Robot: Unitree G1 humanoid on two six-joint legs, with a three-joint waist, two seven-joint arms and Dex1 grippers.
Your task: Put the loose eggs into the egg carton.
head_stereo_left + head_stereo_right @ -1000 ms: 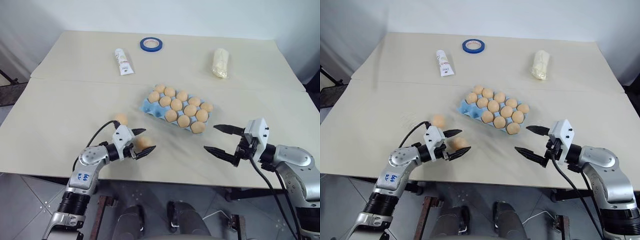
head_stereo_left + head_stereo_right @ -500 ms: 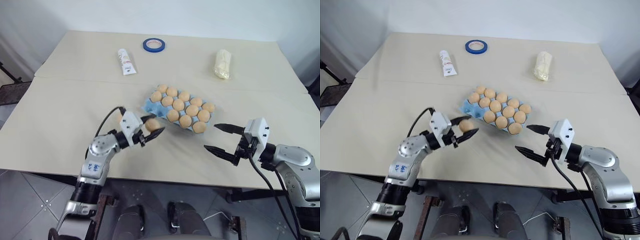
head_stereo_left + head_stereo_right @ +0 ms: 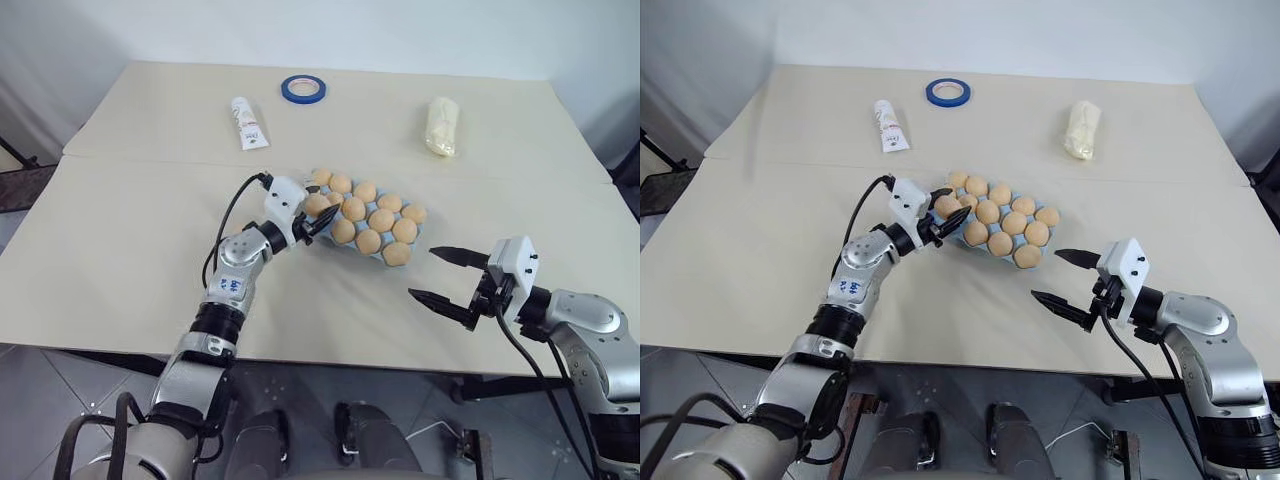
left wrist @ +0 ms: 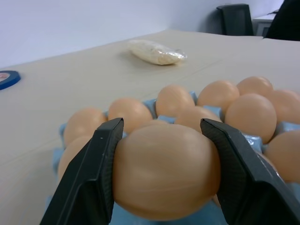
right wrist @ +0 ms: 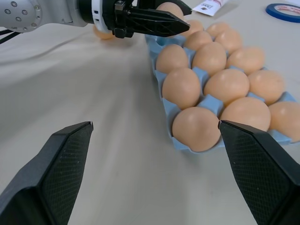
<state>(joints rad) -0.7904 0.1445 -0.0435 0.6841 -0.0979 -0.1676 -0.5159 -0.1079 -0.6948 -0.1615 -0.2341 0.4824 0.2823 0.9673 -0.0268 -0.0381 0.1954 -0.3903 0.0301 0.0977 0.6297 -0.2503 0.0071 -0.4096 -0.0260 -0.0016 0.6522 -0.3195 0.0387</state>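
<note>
Left gripper [image 4: 161, 173] pinches one egg [image 4: 165, 169] between its two black fingers, held at the near-left corner of the egg carton [image 3: 300, 217], just above the cups. From the left wrist view the egg sits square between the pads, long axis across them, so the hold looks secure. Right gripper [image 3: 447, 276] hangs spread wide and empty, apart from the carton on its far-left side. The carton lies mid-table, light blue, nearly every cup already holding an egg [image 3: 396, 253]; the open cup seems to be at the corner under the held egg, though the gripper hides it. One more loose egg [image 5: 104, 33] appears to lie on the table [image 3: 120, 230] behind the left arm, seen in the right wrist view. Judgement: step in hand is placing. To do it well, centre the egg over the vacant cup, lower until it seats, then part the fingers slowly, minding the neighbouring eggs. Risk: a finger nudging an adjacent egg or shifting the light carton. Tape ring [image 3: 302, 88], tube [image 3: 248, 123] and wrapped bundle [image 3: 441, 125] sit far off, irrelevant.
</note>
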